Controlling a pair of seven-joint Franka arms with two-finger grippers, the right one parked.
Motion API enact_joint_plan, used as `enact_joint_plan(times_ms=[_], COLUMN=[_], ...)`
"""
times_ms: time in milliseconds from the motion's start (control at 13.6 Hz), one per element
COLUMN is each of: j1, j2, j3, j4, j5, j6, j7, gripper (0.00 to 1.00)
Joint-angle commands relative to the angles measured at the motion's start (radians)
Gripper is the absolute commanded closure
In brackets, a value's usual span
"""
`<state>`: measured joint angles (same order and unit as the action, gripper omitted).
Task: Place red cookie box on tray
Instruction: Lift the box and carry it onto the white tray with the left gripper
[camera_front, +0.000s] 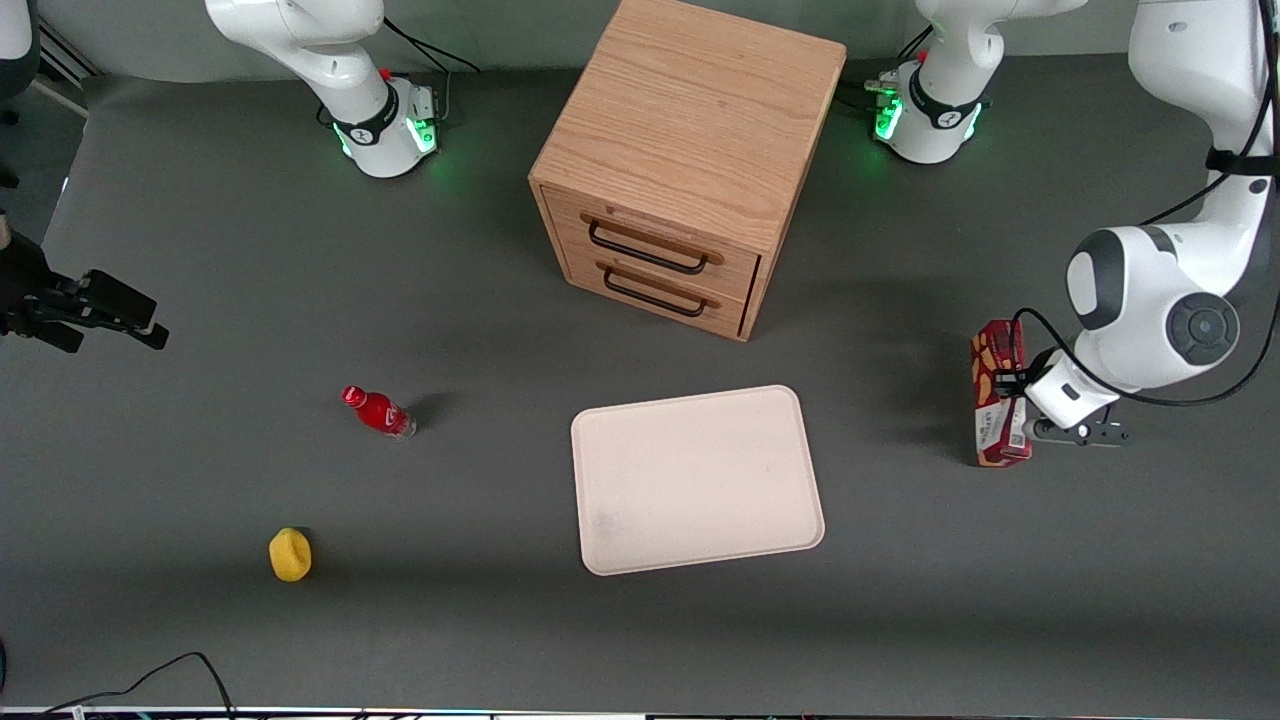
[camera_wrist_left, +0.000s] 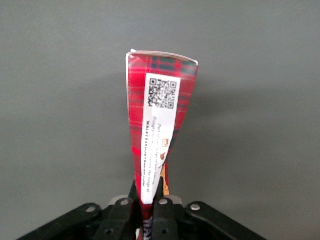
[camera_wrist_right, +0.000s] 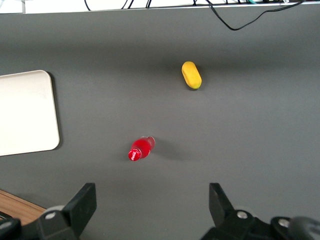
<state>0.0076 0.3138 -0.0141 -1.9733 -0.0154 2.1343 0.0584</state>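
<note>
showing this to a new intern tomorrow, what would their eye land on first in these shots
Probably the big wooden drawer cabinet standing farther from the front camera than the cream-white tray, which lies flat mid-table. Next, toward the working arm's end of the table, the gripper is shut on the red cookie box, well apart from the tray. Toward the parked arm's end sit a small red bottle and a yellow object.
</note>
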Motion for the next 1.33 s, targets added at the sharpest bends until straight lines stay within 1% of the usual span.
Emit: enact_joint_plan(times_ms=[0, 147, 295, 442, 589, 663, 811, 1105, 1179, 1253], j1=[-0.096, -0.19, -0.297, -0.371, -0.438, -0.449, -0.466, -0.486, -0.486, -0.485], j2=[0.074, 0.138, 0.227, 0.324, 0.418, 0.439, 0.468, 0.505, 0.511, 0.515], j3=[0.009, 0.008, 0.006, 0.008, 0.009, 0.009, 0.008, 0.008, 0.008, 0.008], j4=[0.259, 0.396, 0.5, 0.595, 0.689, 0.703, 0.703, 0.703, 0.703, 0.702], j5=[-0.014, -0.034, -0.034, -0.035, -0.031, -0.029, -0.025, 0.009, 0.009, 0.014], j6=[-0.241, -0.273, -0.271, -0.255, -0.234, -0.191, -0.113, -0.07, -0.066, -0.065], j7=[-0.155, -0.363, -0.568, -0.681, -0.753, -0.765, -0.755, -0.747, -0.741, -0.738], gripper=[1.0, 1.0, 1.0, 1.0, 1.0, 1.0, 1.0, 1.0, 0.94, 0.02])
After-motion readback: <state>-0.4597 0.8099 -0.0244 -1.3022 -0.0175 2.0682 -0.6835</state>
